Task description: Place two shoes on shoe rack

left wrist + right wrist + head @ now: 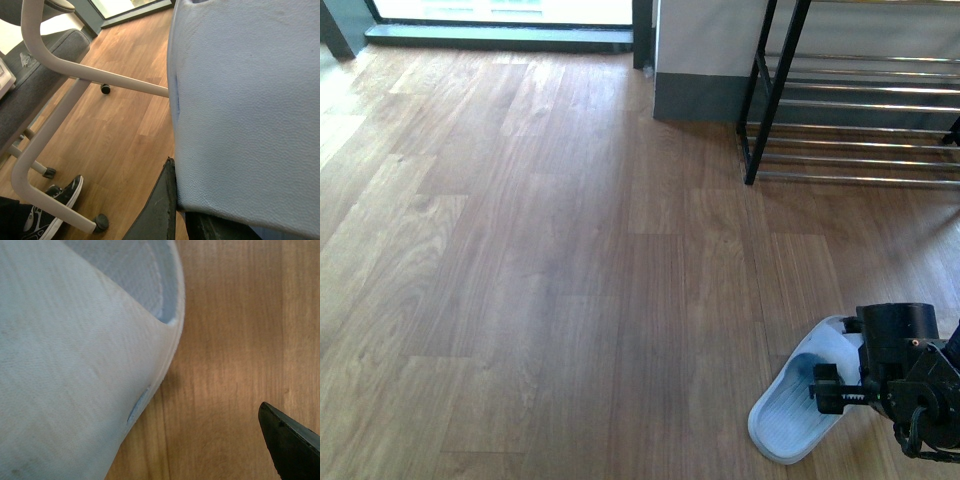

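Note:
The shoes I see are light blue slippers. One slipper [788, 412] lies on the wood floor at the lower right of the front view. My right gripper [837, 388] hovers open at its strap; in the right wrist view that slipper [65, 365] fills about the left half of the frame and one dark fingertip [289, 444] stands apart from it over bare floor. The left arm is outside the front view. In its wrist view my left gripper [179, 212] is shut on the edge of the other slipper [240, 100], lifted off the floor. The shoe rack [850, 110], black frame with chrome rods, stands at the far right.
A grey wall base [700, 95] sits left of the rack, and a window sill [500, 35] runs along the back. The left wrist view shows a white chair frame [55, 125] with castors and a person's black-and-white sneaker [57, 202] on the floor.

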`<action>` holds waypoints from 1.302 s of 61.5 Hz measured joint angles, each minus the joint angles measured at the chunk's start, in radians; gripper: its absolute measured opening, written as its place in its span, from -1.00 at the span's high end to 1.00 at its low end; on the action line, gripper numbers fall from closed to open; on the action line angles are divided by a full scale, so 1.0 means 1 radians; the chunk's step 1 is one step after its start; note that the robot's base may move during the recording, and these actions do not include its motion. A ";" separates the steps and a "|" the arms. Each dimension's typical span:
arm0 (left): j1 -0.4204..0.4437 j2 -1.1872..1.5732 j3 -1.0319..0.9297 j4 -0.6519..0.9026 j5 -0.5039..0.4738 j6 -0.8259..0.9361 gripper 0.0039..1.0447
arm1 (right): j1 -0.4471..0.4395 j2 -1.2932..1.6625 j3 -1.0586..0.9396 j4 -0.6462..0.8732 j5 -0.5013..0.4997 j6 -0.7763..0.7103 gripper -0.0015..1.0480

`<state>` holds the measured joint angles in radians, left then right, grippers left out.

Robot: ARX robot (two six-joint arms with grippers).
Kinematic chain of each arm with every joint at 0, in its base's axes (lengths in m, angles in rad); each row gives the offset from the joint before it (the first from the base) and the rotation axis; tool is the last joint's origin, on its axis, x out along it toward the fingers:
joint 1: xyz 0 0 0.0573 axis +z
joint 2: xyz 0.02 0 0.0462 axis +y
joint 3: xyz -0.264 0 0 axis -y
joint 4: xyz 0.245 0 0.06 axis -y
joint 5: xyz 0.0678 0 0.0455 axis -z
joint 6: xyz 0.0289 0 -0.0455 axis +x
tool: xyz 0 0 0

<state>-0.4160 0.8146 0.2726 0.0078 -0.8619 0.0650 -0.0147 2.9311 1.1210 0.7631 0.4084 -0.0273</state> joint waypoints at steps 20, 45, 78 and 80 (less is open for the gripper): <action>0.000 0.000 0.000 0.000 0.000 0.000 0.97 | -0.051 0.032 0.063 0.007 -0.023 0.047 -0.17; 0.000 0.000 0.000 0.000 0.000 0.000 0.97 | -0.051 0.068 0.078 0.092 -0.050 0.088 0.91; 0.000 0.000 0.000 0.000 0.000 0.000 0.97 | -0.050 -0.375 -0.168 0.150 -0.230 -0.249 0.97; 0.000 0.000 0.000 0.000 0.000 0.000 0.97 | -0.050 -0.459 -0.206 0.134 -0.259 -0.282 0.97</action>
<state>-0.4160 0.8146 0.2726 0.0078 -0.8619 0.0650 -0.0643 2.4722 0.9150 0.8974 0.1490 -0.3096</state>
